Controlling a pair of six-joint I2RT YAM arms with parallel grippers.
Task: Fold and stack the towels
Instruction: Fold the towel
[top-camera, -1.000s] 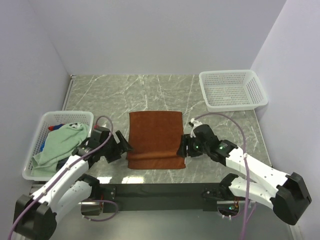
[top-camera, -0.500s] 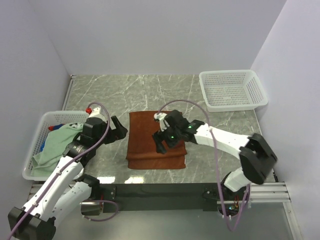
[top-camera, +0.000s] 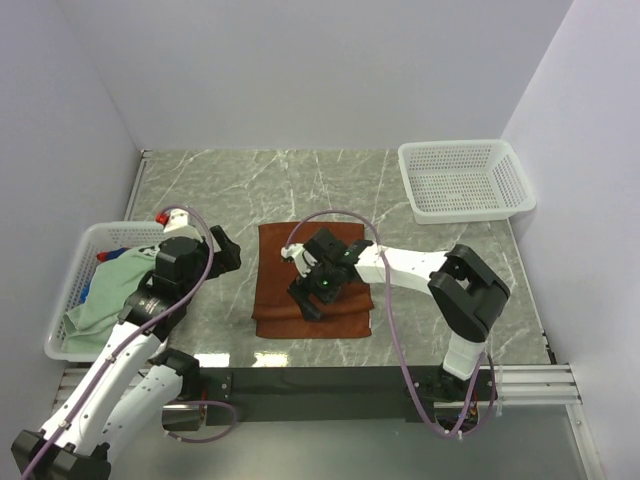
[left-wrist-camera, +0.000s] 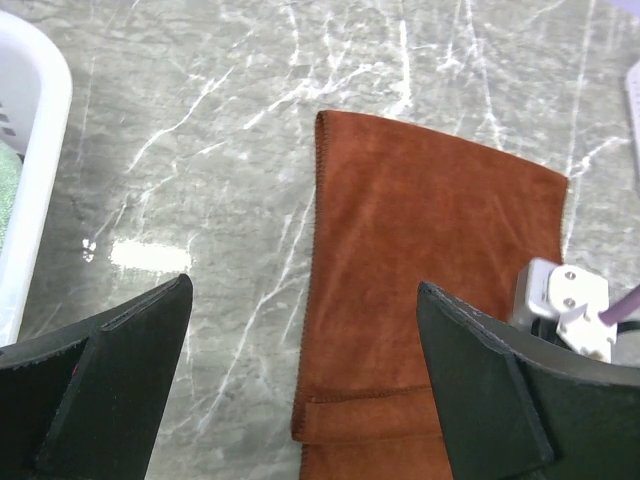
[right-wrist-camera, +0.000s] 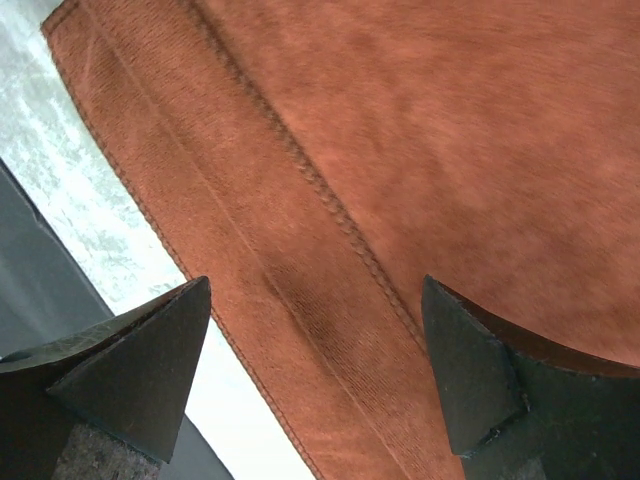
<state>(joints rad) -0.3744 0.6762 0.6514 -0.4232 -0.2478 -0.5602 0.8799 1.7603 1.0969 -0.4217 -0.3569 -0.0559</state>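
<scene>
Towel, rust-brown (top-camera: 285, 262): lies flat at the centre of the desk (top-camera: 440, 260), near strip folded over, near hem just short of the front edge. Right arm reaches leftward across it, elbow bent beside its right edge. Right tool (top-camera: 308, 298) tilts close over the near-left part, jaws wide, empty. Left arm raised. Left tool (top-camera: 226, 250) hangs over bare desk between left basket (top-camera: 75, 300) and the towel's left edge, jaws fully apart, empty. Mint-green towel (top-camera: 115, 290) lies in that basket. Bare marble runs behind, out to the far-right basket (top-camera: 465, 180).
</scene>
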